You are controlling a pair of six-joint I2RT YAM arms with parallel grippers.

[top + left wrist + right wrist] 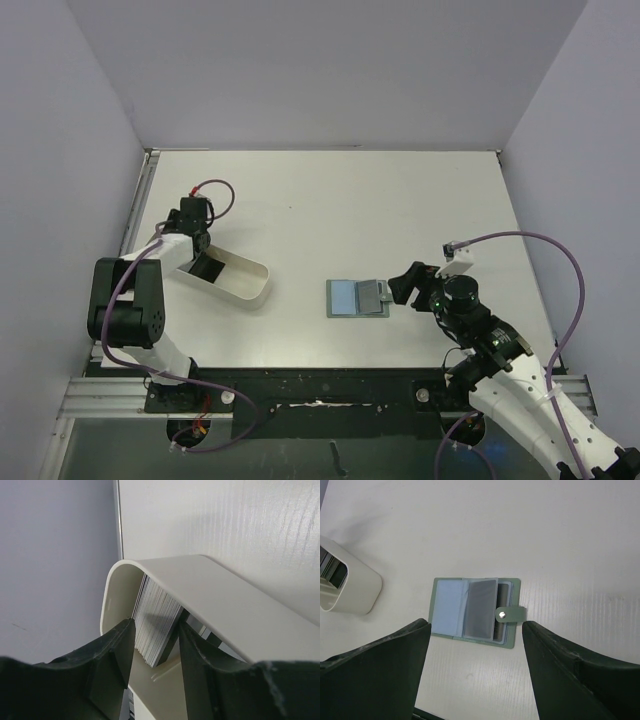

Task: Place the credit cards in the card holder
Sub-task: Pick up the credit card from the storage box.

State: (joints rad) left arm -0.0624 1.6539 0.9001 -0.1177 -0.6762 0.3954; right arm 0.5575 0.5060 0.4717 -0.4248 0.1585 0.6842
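Straddling the stacked cards [156,620], the left gripper [155,652], grip unclear, may pinch several at once; right gripper [476,630] hangs open.

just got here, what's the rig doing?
The left gripper is down inside the white tray, fingers either side of the stack of credit cards. Whether it grips them yet is unclear. The card holder lies open on the table, with the right gripper open at its snap-tab end, holding nothing.
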